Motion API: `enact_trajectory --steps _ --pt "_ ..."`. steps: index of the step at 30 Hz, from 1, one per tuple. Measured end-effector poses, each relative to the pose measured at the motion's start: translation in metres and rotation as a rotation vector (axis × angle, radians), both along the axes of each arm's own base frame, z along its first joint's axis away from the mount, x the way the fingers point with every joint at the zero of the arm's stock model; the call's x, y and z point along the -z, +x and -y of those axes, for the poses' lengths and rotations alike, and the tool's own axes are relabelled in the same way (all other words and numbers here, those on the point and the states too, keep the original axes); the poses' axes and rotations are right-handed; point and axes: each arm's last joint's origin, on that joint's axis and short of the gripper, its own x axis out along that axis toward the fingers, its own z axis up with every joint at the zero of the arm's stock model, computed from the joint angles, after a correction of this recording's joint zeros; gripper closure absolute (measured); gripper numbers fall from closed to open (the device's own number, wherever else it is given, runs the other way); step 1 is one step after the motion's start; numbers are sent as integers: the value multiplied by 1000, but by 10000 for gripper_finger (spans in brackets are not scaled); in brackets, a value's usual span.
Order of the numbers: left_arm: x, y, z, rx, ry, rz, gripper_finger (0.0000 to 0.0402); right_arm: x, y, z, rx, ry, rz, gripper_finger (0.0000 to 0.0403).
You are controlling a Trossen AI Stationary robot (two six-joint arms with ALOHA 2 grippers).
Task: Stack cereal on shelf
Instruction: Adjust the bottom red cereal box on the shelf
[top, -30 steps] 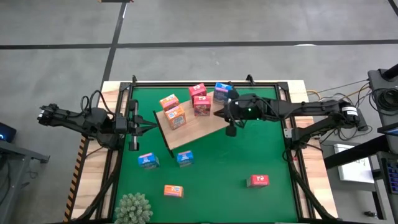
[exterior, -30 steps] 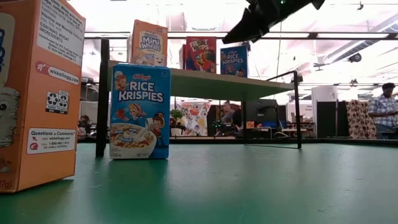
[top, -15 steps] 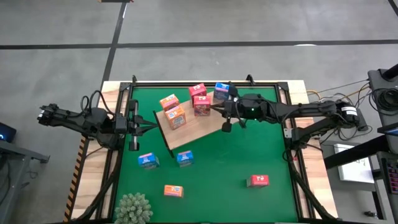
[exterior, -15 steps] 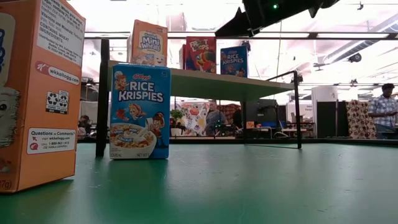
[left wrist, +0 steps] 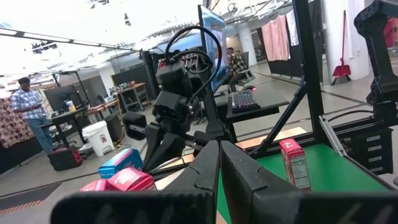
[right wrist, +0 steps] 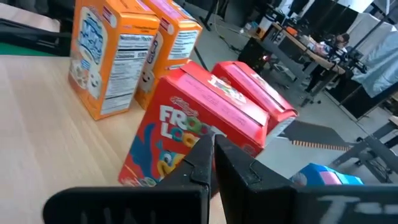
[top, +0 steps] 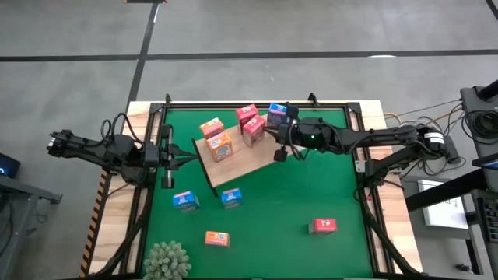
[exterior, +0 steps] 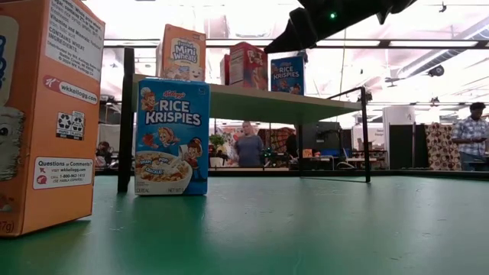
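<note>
The shelf (top: 241, 159), a light-wood board on a dark frame, carries two orange boxes (top: 215, 137), two pink-red boxes and one blue box (top: 277, 117), all standing on their bases. My right gripper (right wrist: 211, 140) is shut and sits against the nearer pink-red Froot Loops box (top: 253, 131), above the shelf's right part; it also shows in the high view (top: 274, 140). In the low view that box (exterior: 246, 66) stands turned, a corner toward the camera. My left gripper (left wrist: 219, 163) is shut and empty by the shelf's left end; it also shows in the high view (top: 185, 159). My right gripper presses its shut fingertips (right wrist: 204, 148) against the printed front face (right wrist: 180, 134) of the nearer pink-red box, at about mid height. The fingers come from the table's right side, slanting down. The box stands upright on the shelf board, turned askew to its neighbours.
On the green mat stand two blue boxes (top: 185, 201) (top: 231, 199), an orange box (top: 217, 239) and a pink-red box (top: 323, 226). A fuzzy green plant (top: 167, 260) sits at the near left. People show in the room behind.
My right gripper has gone a little toward the table's left and far edges, against the nearer pink-red box. That box has turned about on the shelf, staying upright, so a corner now faces the low camera.
</note>
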Motion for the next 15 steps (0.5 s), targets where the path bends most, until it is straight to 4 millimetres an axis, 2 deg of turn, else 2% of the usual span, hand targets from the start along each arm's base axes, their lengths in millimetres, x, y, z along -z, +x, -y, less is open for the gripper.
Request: enact_trajectory --steps 5,9,15 --pt "0 0 0 0 0 0 402 1 1 -1 -29 18 3 394" --pt "0 0 0 -1 0 0 402 5 5 -5 -165 63 -4 394" --pt "0 0 0 -1 0 0 402 17 18 -2 -147 65 11 394"
